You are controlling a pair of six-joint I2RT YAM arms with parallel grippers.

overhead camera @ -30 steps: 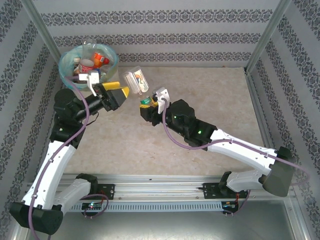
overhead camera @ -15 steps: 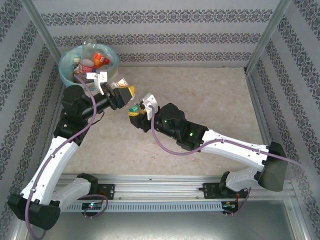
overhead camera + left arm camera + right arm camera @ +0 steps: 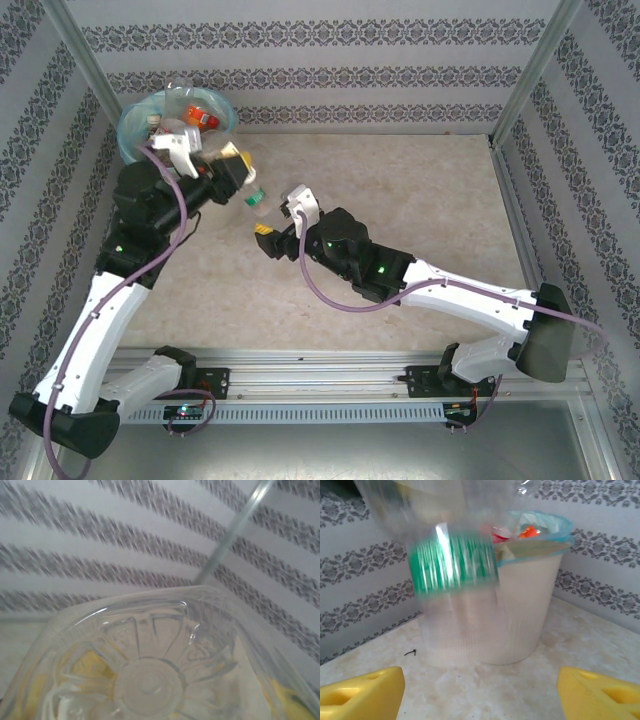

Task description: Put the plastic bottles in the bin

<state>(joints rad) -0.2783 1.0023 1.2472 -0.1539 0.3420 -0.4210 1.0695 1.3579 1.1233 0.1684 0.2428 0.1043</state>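
**Q:** so where's the bottle at right now?

**A:** The bottle (image 3: 254, 197) is up off the table (image 3: 420, 220). It's clear plastic, with a green band around the end that points at my right side. My left gripper (image 3: 240, 172) is clamped on the other end. From my left wrist camera I'm staring straight at the clear moulded base, with yellow showing through on both sides. It hangs just beside the bin (image 3: 127, 140), on the near right of it, not over the rim.

**Q:** and the other hand? touching it?

**A:** Nope. My right gripper (image 3: 266, 234) sits near the green-band end but apart from it, and its yellow fingers (image 3: 360, 690) are spread wide with nothing between them. From that wrist the bottle is a blurry thing right in front of me. The cream bin with its blue-green bag stands behind it on the table.

**Q:** anything in the bin?

**A:** Yeah, a bunch of bottles (image 3: 188, 120) are in there. I can see red and orange bits, but I can't count them. The bin's in the far left corner, by the patterned walls (image 3: 350, 70).
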